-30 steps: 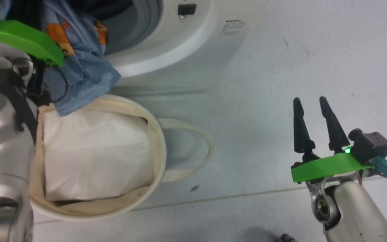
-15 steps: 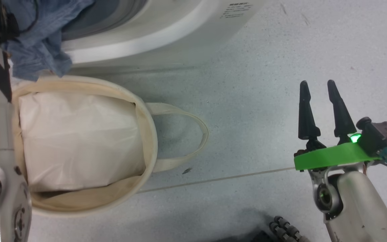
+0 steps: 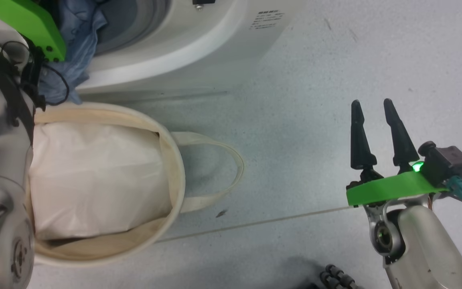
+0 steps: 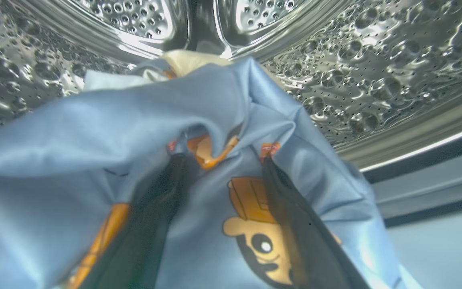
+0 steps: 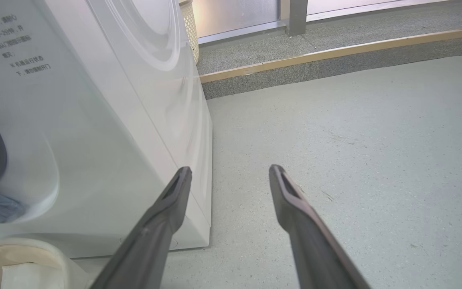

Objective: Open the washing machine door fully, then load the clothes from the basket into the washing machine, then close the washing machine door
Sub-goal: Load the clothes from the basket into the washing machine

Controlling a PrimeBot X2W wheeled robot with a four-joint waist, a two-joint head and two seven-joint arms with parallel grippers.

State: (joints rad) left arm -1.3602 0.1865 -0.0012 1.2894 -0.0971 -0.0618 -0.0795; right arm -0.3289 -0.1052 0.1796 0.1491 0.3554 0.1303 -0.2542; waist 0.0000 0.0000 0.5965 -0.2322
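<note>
Inside the steel drum (image 4: 355, 60) of the washing machine (image 3: 199, 44), my left gripper (image 4: 221, 160) is open. Its two dark fingers (image 4: 155, 208) stand apart on top of one of the light-blue clothes (image 4: 223, 100), which lies loosely beneath and beyond them. In the head view a fold of that garment (image 3: 76, 36) hangs over the opening's lip, beside my left wrist's green plate (image 3: 26, 20). The cream basket (image 3: 175, 160) stands just below, holding white padding (image 3: 94, 176). My right gripper (image 3: 371, 106) hovers open and empty over the floor to the right. The washing machine door is out of view.
The basket's loop handle (image 3: 231, 172) lies on the floor toward my right arm. A raised grey step with a wooden edge (image 5: 335, 52) runs behind the washer. Bare floor (image 5: 355, 160) spreads to the washer's right. A black ribbed cable (image 3: 335, 279) sits at the bottom edge.
The head camera has shifted. The blue garment that hung down to the basket's rim is now mostly inside the washer opening. The right gripper stays open in the same pose.
</note>
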